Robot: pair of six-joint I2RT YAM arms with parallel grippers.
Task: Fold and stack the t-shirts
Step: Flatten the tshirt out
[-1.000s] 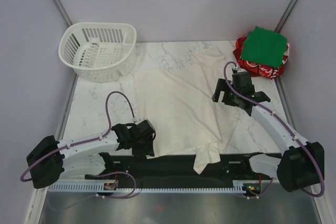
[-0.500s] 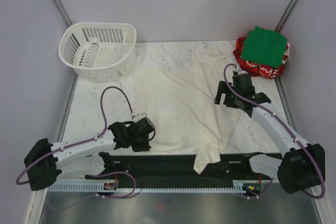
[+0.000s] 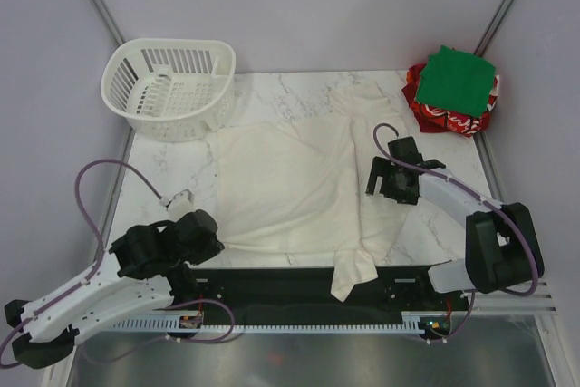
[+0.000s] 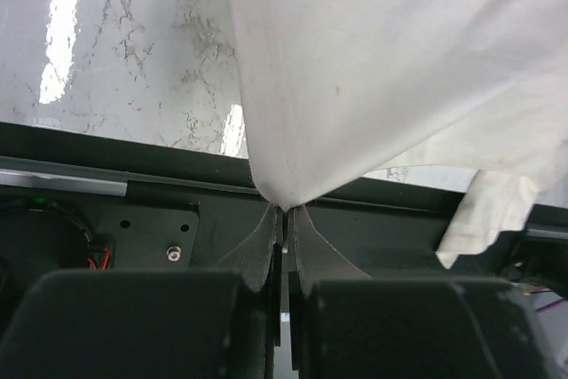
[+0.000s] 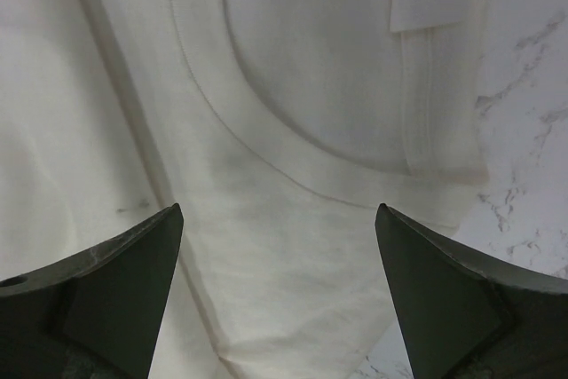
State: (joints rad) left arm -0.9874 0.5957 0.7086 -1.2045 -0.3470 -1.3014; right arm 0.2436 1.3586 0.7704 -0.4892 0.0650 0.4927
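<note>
Thin pinch on a hem corner, nothing pinning the other side: apt to slip or skew.

Could lose the plain cream cloth t-shirt (image 3: 290, 188) from so small a bite, or drag it crooked toward the near-left; also a chance of snagging the flap hanging over the near edge on the black base rail (image 3: 272, 283). Left gripper (image 4: 283, 217) pressed together on the shirt's near-left hem corner, its arm drawn back low beyond the near-left of the white marble tabletop (image 3: 172, 178). Right gripper (image 5: 277, 219) spread wide just above the neckline on the shirt's right side, gripping nothing. Shirt spread mid-table; folded green t-shirt (image 3: 460, 79) atop the red lettered t-shirt (image 3: 433, 117) at the far right.
</note>
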